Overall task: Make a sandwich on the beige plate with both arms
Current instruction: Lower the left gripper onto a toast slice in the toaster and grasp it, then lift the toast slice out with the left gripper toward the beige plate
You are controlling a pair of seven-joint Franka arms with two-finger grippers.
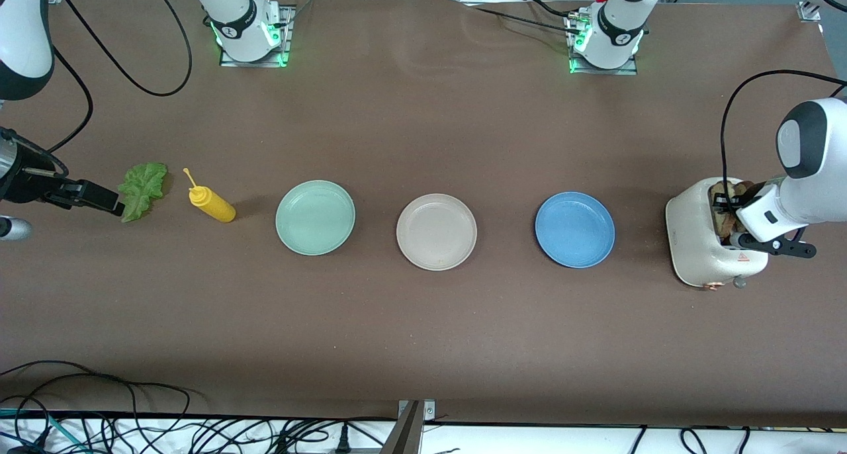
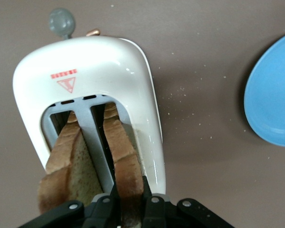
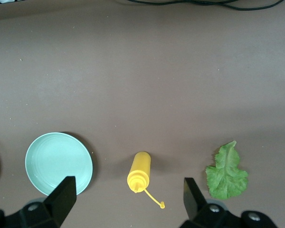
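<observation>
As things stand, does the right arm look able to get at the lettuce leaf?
Probably yes. The right gripper hangs open above the table with the lettuce leaf lying flat close by. Nothing covers the leaf, and the yellow mustard bottle beside it lies apart from it.

Left gripper (image 2: 130,202) half cut off by the left wrist view's edge, its tips hidden against a bread slice (image 2: 123,161) sunk in the toaster (image 2: 92,66). Blue plate (image 2: 273,95) clipped there too. Lower parts of both slices out of sight in the slots. Right gripper (image 3: 128,199) shown only as two finger stubs; lettuce leaf (image 1: 142,189) partly covered in the front view.
</observation>
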